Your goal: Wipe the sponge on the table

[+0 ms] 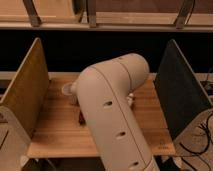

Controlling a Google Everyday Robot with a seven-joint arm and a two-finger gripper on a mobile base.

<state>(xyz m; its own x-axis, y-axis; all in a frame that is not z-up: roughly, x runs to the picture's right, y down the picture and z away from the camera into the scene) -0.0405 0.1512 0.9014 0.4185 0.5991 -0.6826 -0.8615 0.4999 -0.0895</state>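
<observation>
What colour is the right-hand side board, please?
The board is dark grey, camera view; gripper hidden behind the arm.

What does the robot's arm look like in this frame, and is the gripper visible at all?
The arm is a thick, smooth, rounded casing in off-white. It has a bulbous elbow and a row of small dark oval recesses along its side. No cables or printed markings show on it. The gripper is out of sight, hidden somewhere behind the arm's bulk.

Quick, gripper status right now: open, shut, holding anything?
gripper: shut; out of sight behind the arm that reaches over the table. Whether it holds the sponge cannot be told.
</observation>
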